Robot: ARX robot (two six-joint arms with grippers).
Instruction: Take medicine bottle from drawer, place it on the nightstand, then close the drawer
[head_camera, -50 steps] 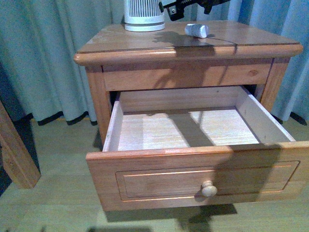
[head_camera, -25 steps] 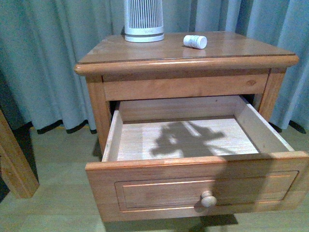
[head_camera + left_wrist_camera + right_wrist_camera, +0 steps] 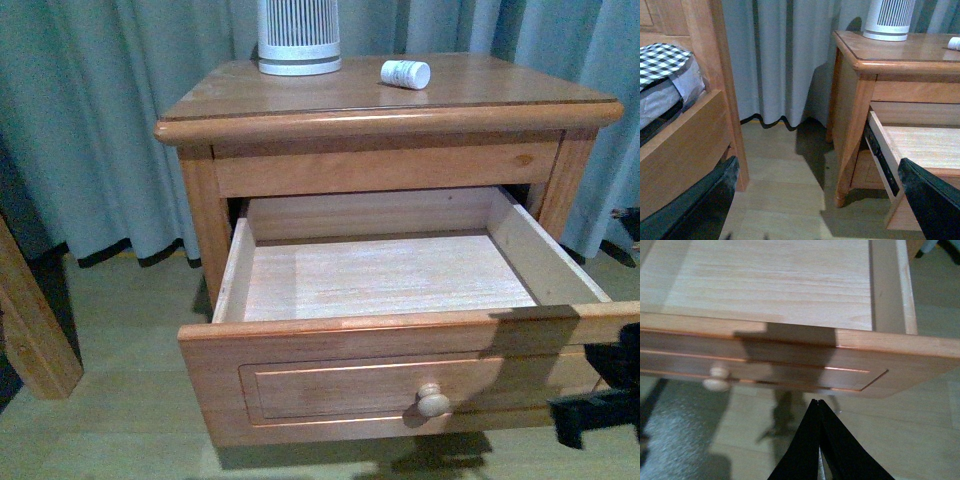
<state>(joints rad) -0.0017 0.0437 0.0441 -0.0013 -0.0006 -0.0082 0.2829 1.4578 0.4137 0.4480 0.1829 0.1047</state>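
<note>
The medicine bottle (image 3: 405,73) lies on its side on the nightstand (image 3: 300,100) top, right of middle; its end shows in the left wrist view (image 3: 955,43). The drawer (image 3: 330,375) stands pulled out, its pale interior (image 3: 385,275) empty, with the round knob (image 3: 433,399) on its front. My right gripper (image 3: 815,401) is shut and empty, low over the floor just in front of the drawer front (image 3: 790,362), to the right of the knob (image 3: 716,379); it shows dark at the lower right of the front view (image 3: 600,395). My left gripper (image 3: 815,200) is open and empty above the floor, left of the nightstand.
A large grey-white ribbed cylinder (image 3: 298,35) stands at the back of the nightstand top. Grey-blue curtains (image 3: 100,120) hang behind. A wooden bed frame (image 3: 690,135) with checked bedding (image 3: 662,60) stands to the left; its post (image 3: 30,330) shows in the front view.
My right arm, above the nightstand top a second ago, has come down in front of the drawer front at the lower right. The bottle stays on the top. The drawer stays open.
</note>
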